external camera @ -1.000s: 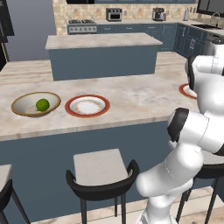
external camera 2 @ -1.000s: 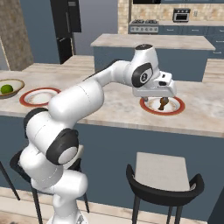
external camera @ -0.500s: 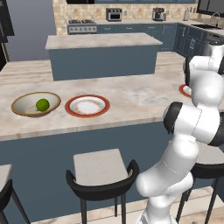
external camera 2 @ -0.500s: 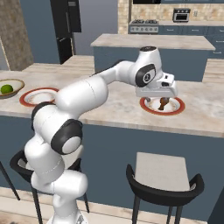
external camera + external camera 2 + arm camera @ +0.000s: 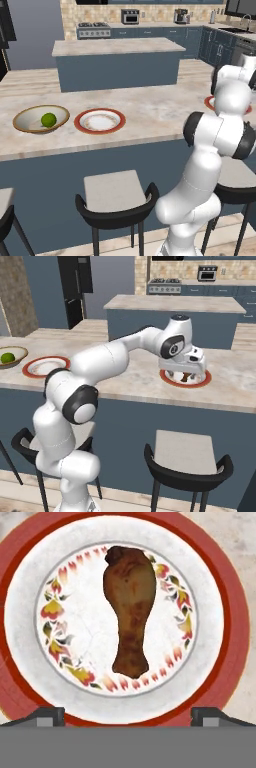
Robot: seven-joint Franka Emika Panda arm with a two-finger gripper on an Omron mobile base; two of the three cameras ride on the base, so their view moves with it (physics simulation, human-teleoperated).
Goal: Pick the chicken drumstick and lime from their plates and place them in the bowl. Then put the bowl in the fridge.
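— How do your jaws stand?

— Spread wide, holding nothing. In my hand view my gripper [image 5: 128, 714] shows its two dark tips at the bottom, far apart, one at each side of the plate's near rim.

— What lies between them?

— The chicken drumstick [image 5: 129, 609], straight ahead of me. It lies flat in the middle of the red-rimmed plate [image 5: 30, 587], thick end away from me, thin bone end pointing toward my tips. I am not touching it; it sits apart from both fingers.

— And seen from the base?

— From the right base view my gripper [image 5: 186, 372] hangs over that same plate [image 5: 201, 381] on the marble counter [image 5: 135, 383], with the drumstick [image 5: 187, 376] just showing beneath my hand. Whether I am close above it or a bit higher I cannot tell from there.

— Where is the lime?

— The lime [image 5: 48, 119] already sits inside the tan bowl [image 5: 25, 116] at the far left of the counter. Just beside the bowl is the second plate [image 5: 100, 120], with nothing on it. Both are well apart from me.

— The fridge?

— The dark fridge [image 5: 75, 286] stands beyond the counter, at the back left in the right base view. A second counter island [image 5: 116, 61] lies to its right, and stools [image 5: 114, 195] stand in front of my counter.
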